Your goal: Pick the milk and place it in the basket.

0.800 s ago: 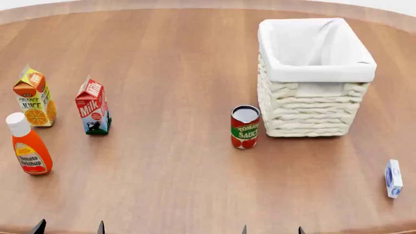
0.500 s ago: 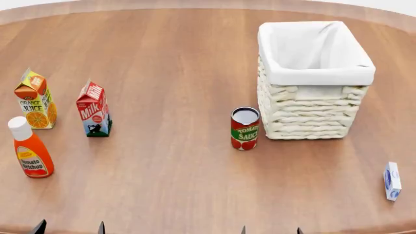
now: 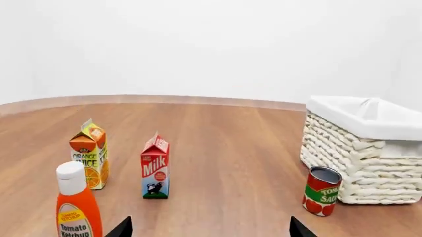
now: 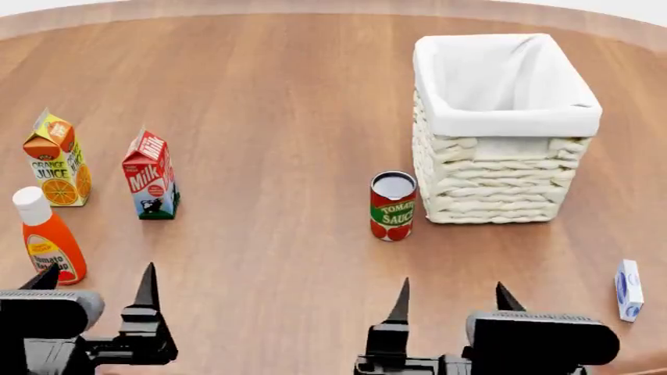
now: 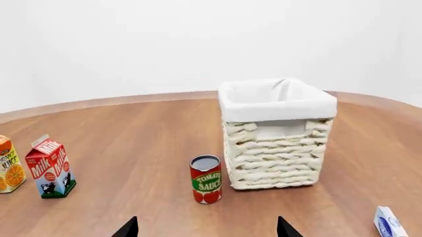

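The milk point(image 4: 150, 175) stands upright at the table's left, a red-topped carton with a cow picture, also seen in the left wrist view as the milk point(image 3: 155, 167) and in the right wrist view as the milk point(image 5: 51, 166). The basket point(image 4: 504, 131), cream wicker with white lining, stands at the back right; it shows too as the basket point(image 3: 364, 148) and the basket point(image 5: 275, 132). My left gripper point(image 4: 96, 285) is open near the front left edge, well short of the milk. My right gripper point(image 4: 451, 301) is open at the front, nothing between its fingers.
An orange juice carton point(image 4: 56, 159) and a ketchup bottle point(image 4: 46, 237) stand left of the milk. A tomato sauce can point(image 4: 393, 205) stands just left of the basket's front. A small white-and-blue box point(image 4: 629, 290) lies at the right edge.
Both arms have come up into the head view from the bottom edge; before, only fingertips showed. The view shifted slightly early on. No object on the table has moved.
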